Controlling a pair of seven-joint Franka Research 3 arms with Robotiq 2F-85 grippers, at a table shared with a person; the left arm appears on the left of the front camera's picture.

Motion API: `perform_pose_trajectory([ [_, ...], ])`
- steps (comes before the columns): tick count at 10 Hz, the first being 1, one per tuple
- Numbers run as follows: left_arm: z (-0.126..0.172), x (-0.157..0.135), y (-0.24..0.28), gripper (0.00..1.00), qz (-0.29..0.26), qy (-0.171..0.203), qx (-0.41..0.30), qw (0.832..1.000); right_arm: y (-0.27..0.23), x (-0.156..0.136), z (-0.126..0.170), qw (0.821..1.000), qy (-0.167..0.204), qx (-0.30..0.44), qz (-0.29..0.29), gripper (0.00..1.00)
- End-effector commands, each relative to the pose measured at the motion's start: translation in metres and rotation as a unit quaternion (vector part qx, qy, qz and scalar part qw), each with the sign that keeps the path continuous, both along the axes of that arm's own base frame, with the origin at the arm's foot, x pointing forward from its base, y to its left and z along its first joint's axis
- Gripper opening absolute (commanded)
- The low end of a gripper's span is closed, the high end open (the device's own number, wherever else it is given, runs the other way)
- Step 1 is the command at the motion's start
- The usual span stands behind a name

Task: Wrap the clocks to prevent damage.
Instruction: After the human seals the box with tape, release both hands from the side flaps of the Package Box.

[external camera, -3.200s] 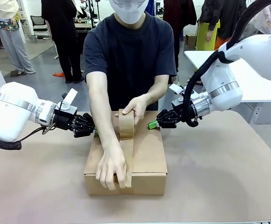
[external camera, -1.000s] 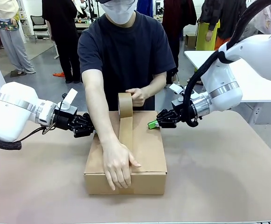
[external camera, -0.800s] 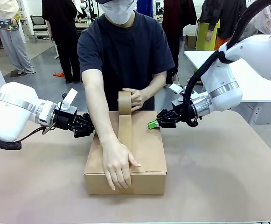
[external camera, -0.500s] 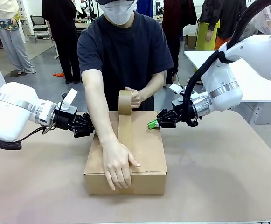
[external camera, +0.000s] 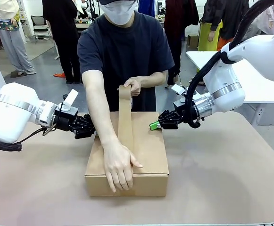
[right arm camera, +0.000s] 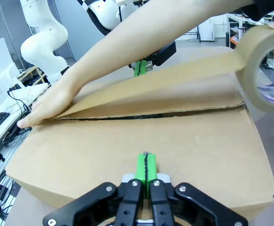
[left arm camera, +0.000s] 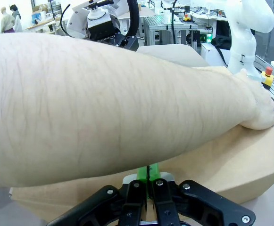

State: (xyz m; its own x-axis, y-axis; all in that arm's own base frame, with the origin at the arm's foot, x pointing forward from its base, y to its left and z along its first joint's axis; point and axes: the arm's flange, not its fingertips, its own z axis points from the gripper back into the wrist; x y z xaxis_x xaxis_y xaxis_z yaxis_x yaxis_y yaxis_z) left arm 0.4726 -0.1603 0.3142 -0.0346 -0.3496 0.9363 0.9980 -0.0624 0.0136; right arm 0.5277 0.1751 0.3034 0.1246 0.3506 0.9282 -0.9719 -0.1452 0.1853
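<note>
Front view: the bench (external camera: 231, 188) is seen carrying one cardboard box (external camera: 148, 155) near its middle, short side toward the robot's edge. The clocks are not visible; presumably they are inside the closed box. The step in hand is judged to be sealing: a strip of brown tape (external camera: 125, 120) is laid along the top seam, held down at the near edge by one hand of the person (external camera: 119, 167), while the tape roll (right arm camera: 264, 70) is lifted above the far edge by the other hand (external camera: 133, 84).

The left claw (external camera: 90, 128) is pressed together, holding nothing, tips set against the box's left side near the far corner. The right claw (external camera: 154, 125) is likewise pressed together and empty, its green tips at the box's far right corner. Both are judged to be steadying the box.

Next move, as judged: the strip must be pressed flat along the seam and cut at the far edge, with both claws kept still.

Open room: bench bare to the right and at the near edge. The person's forearm (left arm camera: 103, 108) crosses just above the left claw, so little clearance is left there.
</note>
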Motion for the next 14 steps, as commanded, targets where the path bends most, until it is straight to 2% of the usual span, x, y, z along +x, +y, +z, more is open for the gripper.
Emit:
perform_pose_trajectory([
  [1,-0.0007,-0.0005,-0.0023,0.00,0.004,-0.004,0.007,1.000,0.0013,-0.0006,-0.0040,1.000,0.007,0.000,-0.006,0.01],
  [14,-0.0007,-0.0005,-0.0023,0.00,0.004,-0.004,0.007,1.000,0.0013,-0.0006,-0.0040,1.000,0.007,0.000,-0.006,0.01],
])
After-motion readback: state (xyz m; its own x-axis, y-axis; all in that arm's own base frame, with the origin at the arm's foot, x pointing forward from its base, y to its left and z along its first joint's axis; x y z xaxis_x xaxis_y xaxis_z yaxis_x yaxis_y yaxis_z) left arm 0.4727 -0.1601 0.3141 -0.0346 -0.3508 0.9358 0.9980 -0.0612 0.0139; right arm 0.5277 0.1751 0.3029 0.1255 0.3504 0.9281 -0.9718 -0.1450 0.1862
